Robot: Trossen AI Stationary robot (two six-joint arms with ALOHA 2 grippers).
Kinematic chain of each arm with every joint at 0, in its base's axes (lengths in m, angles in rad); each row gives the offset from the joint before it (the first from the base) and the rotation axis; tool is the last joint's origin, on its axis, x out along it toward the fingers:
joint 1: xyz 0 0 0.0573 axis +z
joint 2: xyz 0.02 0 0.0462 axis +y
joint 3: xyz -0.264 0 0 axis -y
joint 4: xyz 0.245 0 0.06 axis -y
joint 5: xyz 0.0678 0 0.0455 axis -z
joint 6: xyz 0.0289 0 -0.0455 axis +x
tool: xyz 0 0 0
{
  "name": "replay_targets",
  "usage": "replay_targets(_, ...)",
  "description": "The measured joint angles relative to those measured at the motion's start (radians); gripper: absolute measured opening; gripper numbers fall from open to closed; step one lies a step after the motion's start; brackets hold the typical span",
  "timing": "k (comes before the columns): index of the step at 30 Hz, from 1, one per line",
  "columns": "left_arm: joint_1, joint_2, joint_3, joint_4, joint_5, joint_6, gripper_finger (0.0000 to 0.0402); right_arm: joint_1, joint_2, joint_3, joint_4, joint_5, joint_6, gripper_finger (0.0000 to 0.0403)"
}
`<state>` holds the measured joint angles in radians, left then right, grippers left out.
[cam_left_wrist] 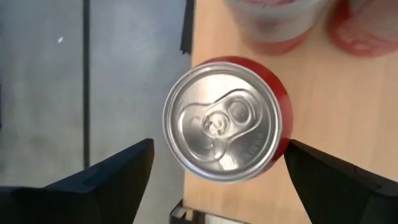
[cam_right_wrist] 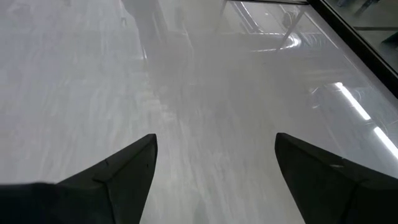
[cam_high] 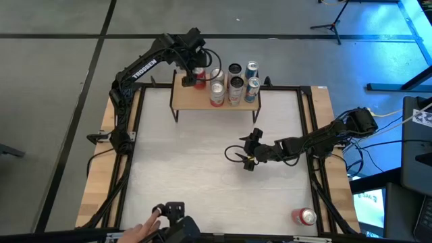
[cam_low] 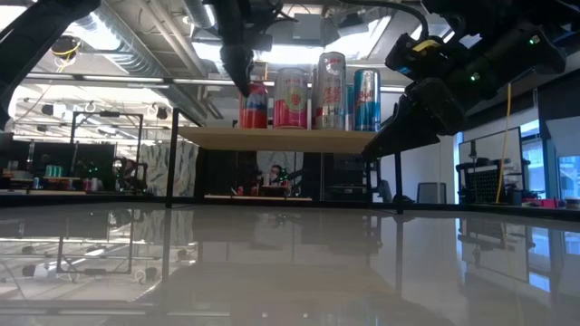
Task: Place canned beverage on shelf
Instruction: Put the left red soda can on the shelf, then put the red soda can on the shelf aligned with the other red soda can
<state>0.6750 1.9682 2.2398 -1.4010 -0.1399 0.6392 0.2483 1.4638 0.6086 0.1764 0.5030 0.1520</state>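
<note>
A red can [cam_left_wrist: 227,121] stands upright on its base at the left end of the light-wood shelf [cam_high: 196,100], close to the shelf's edge. It also shows in the low view [cam_low: 254,107]. My left gripper [cam_left_wrist: 217,155] is open right above it and points down, one finger on each side of the can's top without touching it. My right gripper [cam_high: 237,155] is open and empty above the middle of the white table.
Several other cans [cam_high: 234,84] stand on the shelf to the right of the red can. Another red can [cam_high: 304,216] stands near the table's near right corner. A person's hand [cam_high: 145,229] is at the near edge.
</note>
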Motion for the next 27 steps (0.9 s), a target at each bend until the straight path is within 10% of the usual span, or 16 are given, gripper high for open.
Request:
replay_targets(17,-0.066,-0.034,0.009,0.005,-0.053,0.028,0.0350,0.000,0.000,0.000,0.000,0.000,0.000,0.0321)
replay_targets(27,-0.166,-0.229,0.021,0.044,0.082,-0.066,0.0350,0.000,0.000,0.000,-0.001,0.001,-0.026,0.0321)
